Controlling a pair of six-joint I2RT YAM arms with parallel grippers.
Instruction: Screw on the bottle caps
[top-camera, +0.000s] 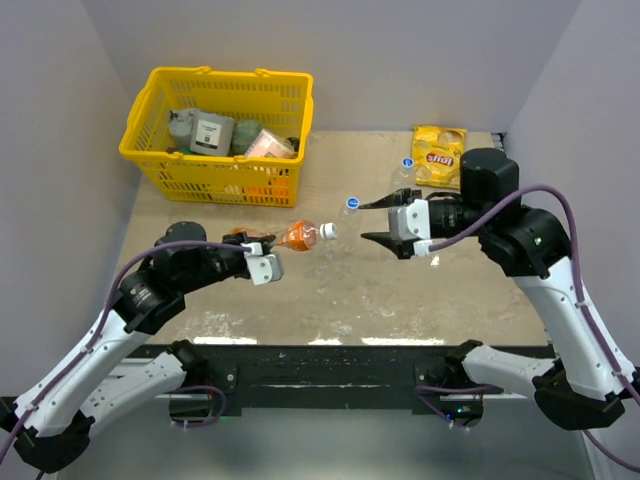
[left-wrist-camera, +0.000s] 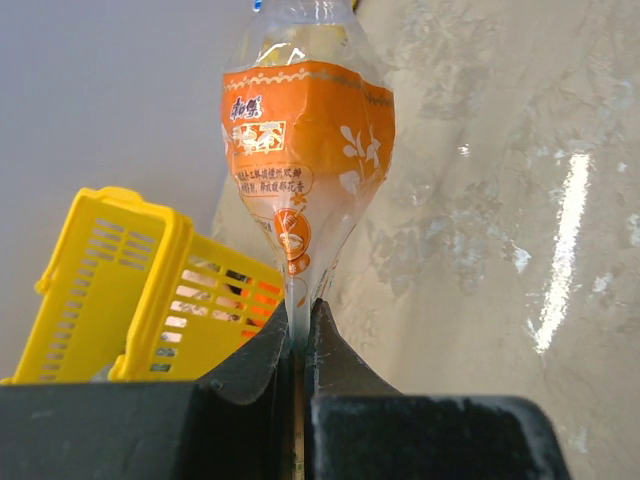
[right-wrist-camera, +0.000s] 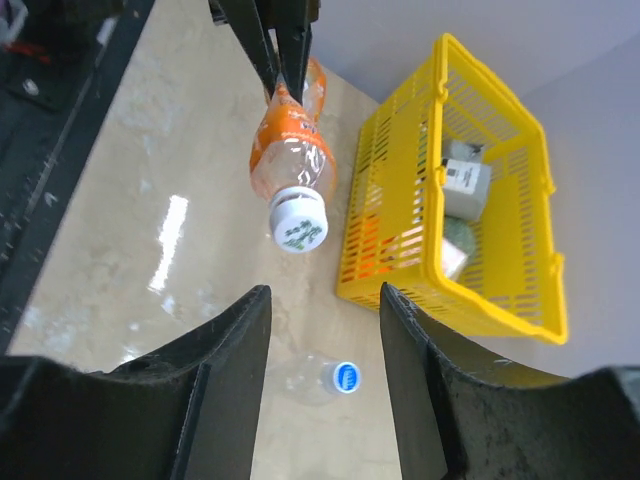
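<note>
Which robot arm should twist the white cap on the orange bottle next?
Probably the right. The right gripper is open and faces the white cap. The left gripper is shut on the middle of the orange bottle, so it is busy holding it.

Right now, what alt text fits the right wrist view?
The open right claw faces an orange bottle, whitish cap on its neck, held at its middle by the left claw. A clear bottle with a blue cap stands on the table nearby; a yellow basket of goods stands at right.
</note>
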